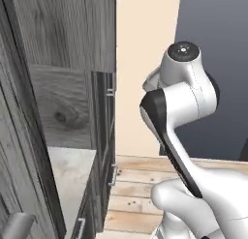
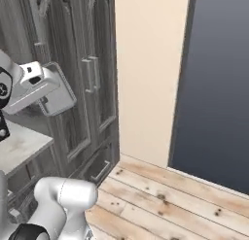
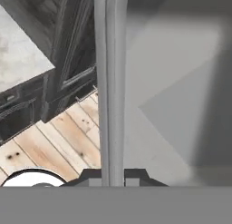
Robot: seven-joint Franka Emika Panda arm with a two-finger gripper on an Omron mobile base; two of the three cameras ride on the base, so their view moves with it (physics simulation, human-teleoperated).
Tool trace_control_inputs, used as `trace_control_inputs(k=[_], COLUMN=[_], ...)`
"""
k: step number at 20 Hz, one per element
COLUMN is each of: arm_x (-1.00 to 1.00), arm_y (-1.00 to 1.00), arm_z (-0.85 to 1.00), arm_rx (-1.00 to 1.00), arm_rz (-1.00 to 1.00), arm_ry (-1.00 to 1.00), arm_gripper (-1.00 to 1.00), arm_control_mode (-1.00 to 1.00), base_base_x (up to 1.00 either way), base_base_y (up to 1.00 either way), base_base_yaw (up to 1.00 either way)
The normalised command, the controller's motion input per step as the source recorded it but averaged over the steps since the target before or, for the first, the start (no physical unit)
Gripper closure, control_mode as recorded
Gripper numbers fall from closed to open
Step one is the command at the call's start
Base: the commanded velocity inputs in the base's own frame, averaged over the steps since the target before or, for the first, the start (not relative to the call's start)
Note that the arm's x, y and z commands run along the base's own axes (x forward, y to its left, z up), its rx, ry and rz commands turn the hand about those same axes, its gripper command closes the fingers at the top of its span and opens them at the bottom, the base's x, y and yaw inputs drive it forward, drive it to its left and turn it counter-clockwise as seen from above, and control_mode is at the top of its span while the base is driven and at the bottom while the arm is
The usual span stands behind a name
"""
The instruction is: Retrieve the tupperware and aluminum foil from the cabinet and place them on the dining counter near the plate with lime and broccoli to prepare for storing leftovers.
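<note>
My gripper [image 2: 47, 99] is shut on the rim of a grey, square tupperware [image 2: 59, 94] with rounded corners, held tilted in the air in front of the dark wooden cabinet [image 2: 92, 64]. In the hand view that rim runs as a thin pale strip [image 3: 111, 82] straight up from between my fingertips [image 3: 113, 177], and the container's flat grey side [image 3: 176, 105] spreads to the right. The aluminum foil, the plate, the lime and the broccoli are out of view.
Tall dark cabinet doors [image 1: 58, 64] stand close on the left, above a pale marble countertop [image 1: 70, 168]. A plank floor [image 2: 165, 205] stretches right to a beige wall [image 2: 146, 74] and a dark blue panel [image 2: 219, 88].
</note>
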Motion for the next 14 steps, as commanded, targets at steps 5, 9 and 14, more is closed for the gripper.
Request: trace_control_inputs(k=[5, 9, 14], arm_x=[0.0, 0.0, 0.0], arm_y=[0.0, 0.0, 0.0], arm_z=[0.0, 0.0, 0.0], arm_rx=[0.0, 0.0, 0.0], arm_rz=[0.0, 0.0, 0.0], arm_ry=[0.0, 0.0, 0.0], arm_gripper=[1.0, 1.0, 1.0], arm_control_mode=[1.0, 1.0, 1.0], base_base_x=[0.0, 0.17, 0.56], base_base_y=[0.0, 0.0, 0.01], base_base_yaw=[-0.96, -0.82, -0.66])
